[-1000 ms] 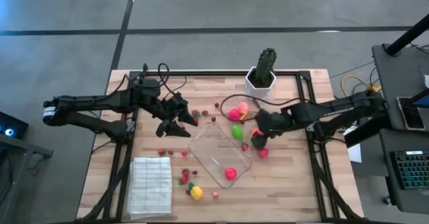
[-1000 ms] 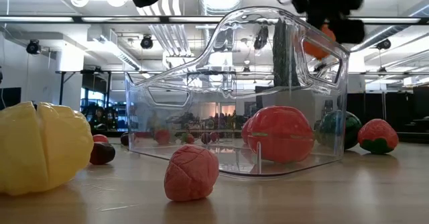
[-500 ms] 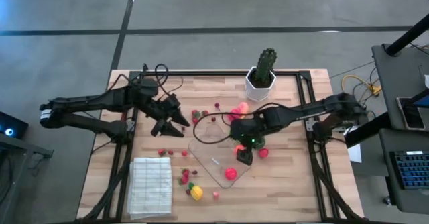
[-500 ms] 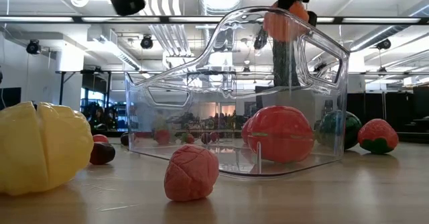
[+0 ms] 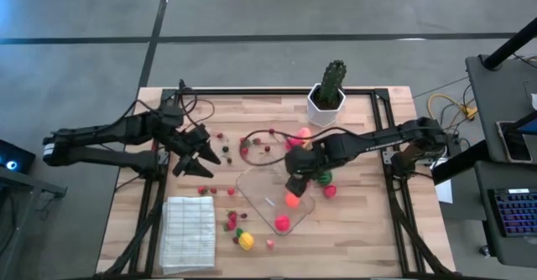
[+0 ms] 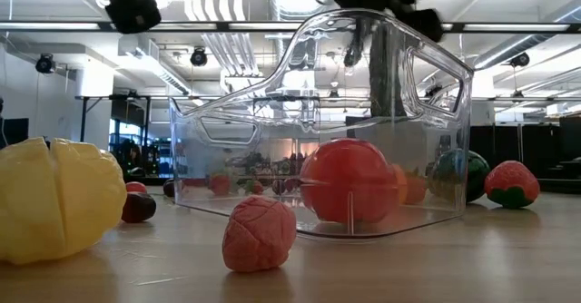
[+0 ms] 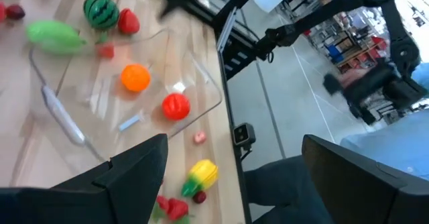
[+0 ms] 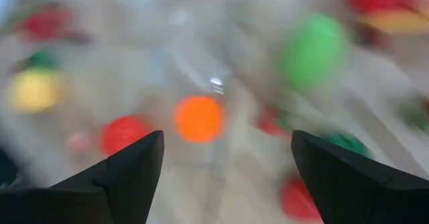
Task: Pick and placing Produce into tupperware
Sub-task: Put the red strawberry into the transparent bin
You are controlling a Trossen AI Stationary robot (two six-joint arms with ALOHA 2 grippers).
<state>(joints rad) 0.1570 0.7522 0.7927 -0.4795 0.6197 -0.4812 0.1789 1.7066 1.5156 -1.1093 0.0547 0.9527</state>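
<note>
The clear deep rectangular plastic tupperware [image 5: 273,198] sits near the middle of the wooden table [image 5: 369,230], turned at an angle to the table's edges. Inside it lie two pieces of toy produce: a small orange ball [image 5: 291,199] towards the side nearest the right arm, and a round red fruit [image 5: 283,223] closer to the container's near corner. The low view shows both resting on the container floor, the red one [image 6: 349,182] in front and the orange one [image 6: 410,185] behind it.

The right gripper [image 5: 295,182] hangs over the container's far edge, just beside the orange ball; its fingers [image 8: 127,180] are spread apart with nothing between them, and the orange ball [image 8: 198,119] lies below, apart from them.

Around the container lie more pieces: a green striped melon ball [image 5: 324,178] and a red strawberry [image 5: 331,191] just beyond the right gripper, a yellow fruit [image 5: 246,241] and a small pink piece [image 5: 270,244] near the front edge, red berries [image 5: 231,221] beside the container, and small dark cherries [image 5: 256,142] farther back.

The left gripper [image 5: 200,152] hovers over the table well to the left of the container, its fingers [image 7: 131,174] wide apart and empty.

A white folded ribbed cloth [image 5: 186,232] lies at the front left, and a dark green cactus in a white pot [image 5: 328,91] stands at the back.
</note>
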